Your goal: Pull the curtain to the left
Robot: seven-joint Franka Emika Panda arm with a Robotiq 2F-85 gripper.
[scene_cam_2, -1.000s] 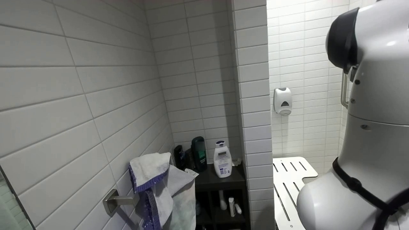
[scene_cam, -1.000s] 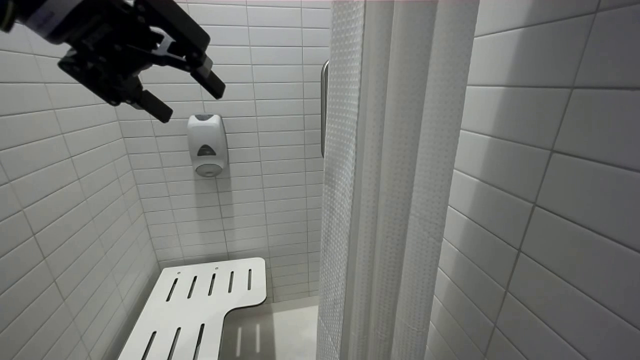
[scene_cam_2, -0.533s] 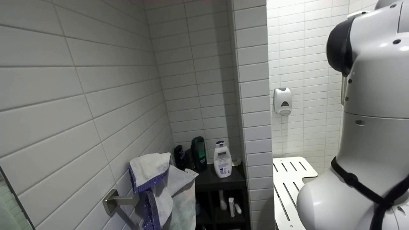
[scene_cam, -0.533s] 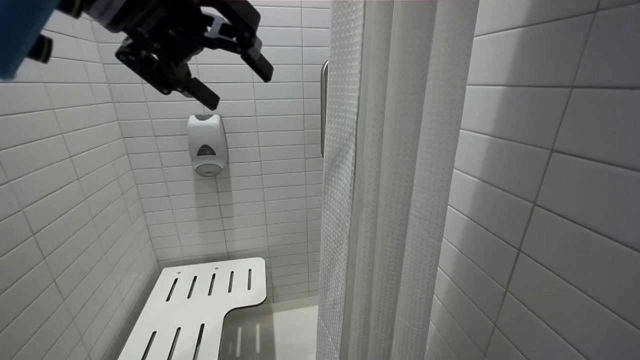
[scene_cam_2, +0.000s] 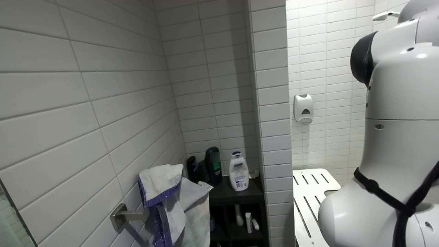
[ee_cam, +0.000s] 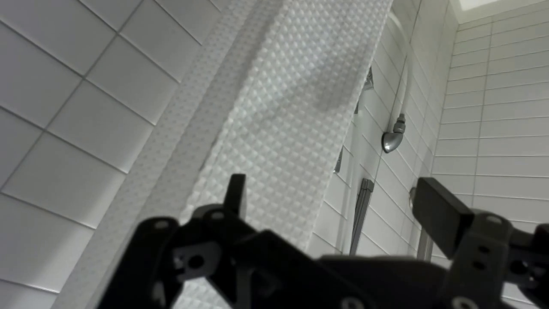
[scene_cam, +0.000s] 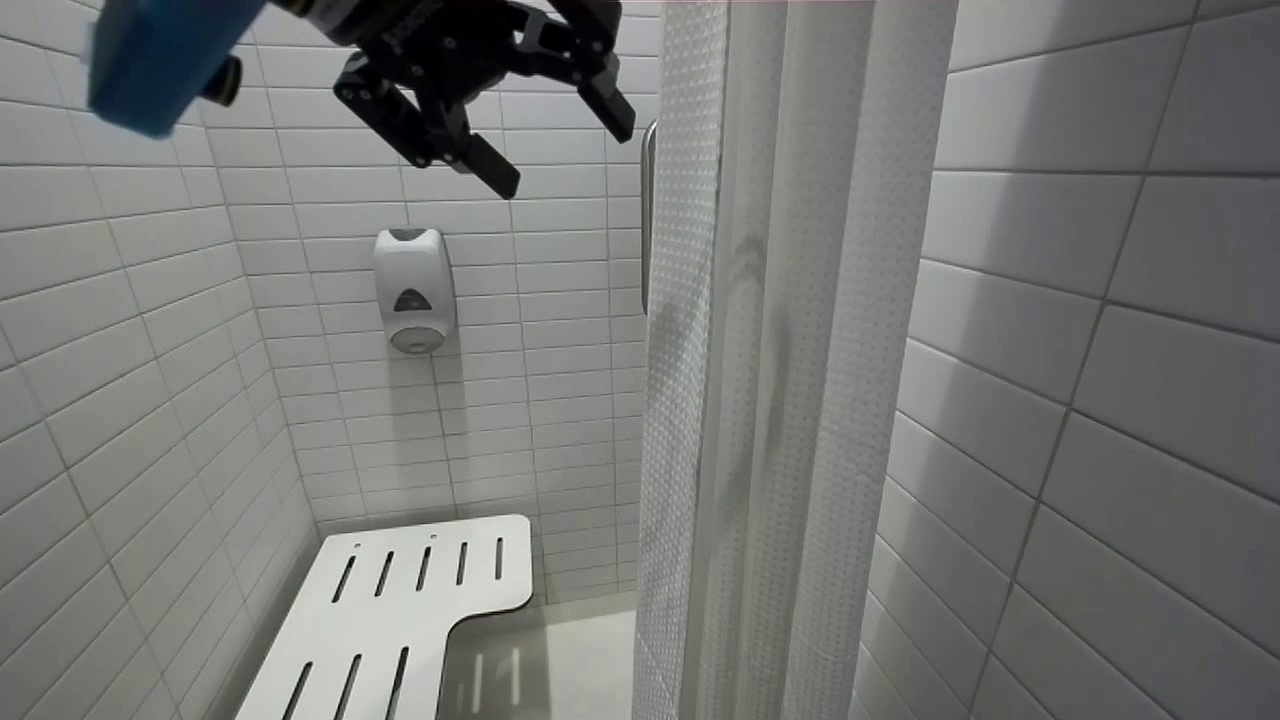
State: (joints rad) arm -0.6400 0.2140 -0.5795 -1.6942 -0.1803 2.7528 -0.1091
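The curtain [scene_cam: 790, 360] is white with long vertical folds and a dotted weave. It hangs right of centre in an exterior view. My gripper [scene_cam: 562, 158] is at the top, left of the curtain's near edge, with its fingers spread and nothing between them. In the wrist view the curtain [ee_cam: 291, 141] runs diagonally through the upper middle, behind the left finger. The open gripper [ee_cam: 334, 189] shows there with its left finger overlapping the curtain and its right finger over tiles. I see no clear contact with the curtain. The other exterior view shows the arm [scene_cam_2: 401, 96], not the gripper or curtain.
A slotted white bench [scene_cam: 420, 600] stands below left. A soap dispenser [scene_cam: 415, 290] and a metal grab bar [scene_cam: 648, 220] are on the tiled back wall. A shower fitting [ee_cam: 392, 139] shows in the wrist view. A towel [scene_cam_2: 161, 181] and dark shelf [scene_cam_2: 236, 195] stand beside a tiled pillar.
My open gripper has moved right and slightly up in an exterior view, nearer the curtain. A shadow now falls on the curtain. The curtain hangs in the same place.
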